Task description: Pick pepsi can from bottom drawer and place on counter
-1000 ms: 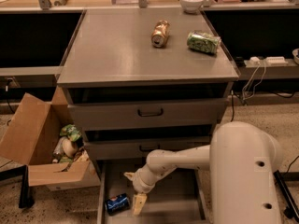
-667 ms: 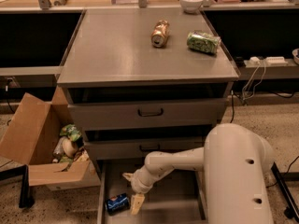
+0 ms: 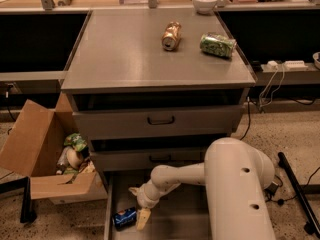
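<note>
The pepsi can (image 3: 124, 217) lies on its side on the floor of the open bottom drawer (image 3: 180, 219), near the drawer's front left corner. My gripper (image 3: 138, 205) hangs low inside the drawer at the end of the white arm, just right of and slightly above the can. One pale fingertip (image 3: 143, 219) points down right next to the can's right end. The other finger (image 3: 134, 190) points up and left, away from the can. The grey counter (image 3: 125, 54) tops the cabinet above.
A gold-bronze can (image 3: 171, 35) and a green patterned can (image 3: 217, 44) lie on the counter. A white bowl (image 3: 205, 2) sits on the counter's back right corner. An open cardboard box (image 3: 45, 159) with trash stands left of the drawer. My bulky arm body (image 3: 240, 194) covers the drawer's right side.
The gripper has moved down beside the can. The arm body has shifted slightly left. The can has not moved.
</note>
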Controlling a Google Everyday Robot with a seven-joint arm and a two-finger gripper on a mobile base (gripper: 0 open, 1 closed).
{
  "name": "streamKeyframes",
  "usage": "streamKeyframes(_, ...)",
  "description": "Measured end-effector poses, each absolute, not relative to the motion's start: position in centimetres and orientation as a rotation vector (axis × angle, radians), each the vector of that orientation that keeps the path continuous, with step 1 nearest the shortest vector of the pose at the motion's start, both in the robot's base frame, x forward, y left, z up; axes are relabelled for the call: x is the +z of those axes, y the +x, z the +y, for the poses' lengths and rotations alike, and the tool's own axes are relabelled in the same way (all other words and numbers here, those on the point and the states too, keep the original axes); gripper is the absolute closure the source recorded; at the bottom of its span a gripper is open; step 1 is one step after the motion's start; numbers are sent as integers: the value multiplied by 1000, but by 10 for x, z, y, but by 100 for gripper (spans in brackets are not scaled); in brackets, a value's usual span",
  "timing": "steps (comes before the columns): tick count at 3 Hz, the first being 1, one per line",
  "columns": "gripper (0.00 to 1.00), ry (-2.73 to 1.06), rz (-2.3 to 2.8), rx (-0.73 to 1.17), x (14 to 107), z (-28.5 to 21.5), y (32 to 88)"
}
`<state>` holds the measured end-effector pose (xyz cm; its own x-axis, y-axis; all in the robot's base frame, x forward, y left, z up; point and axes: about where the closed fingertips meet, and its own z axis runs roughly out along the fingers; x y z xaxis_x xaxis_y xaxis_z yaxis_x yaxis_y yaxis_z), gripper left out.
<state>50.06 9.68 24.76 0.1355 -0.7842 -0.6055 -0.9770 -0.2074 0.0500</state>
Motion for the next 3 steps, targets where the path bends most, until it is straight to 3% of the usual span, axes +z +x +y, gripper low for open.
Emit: streamKeyframes(3,0,-2164,1635,612,193,110,521)
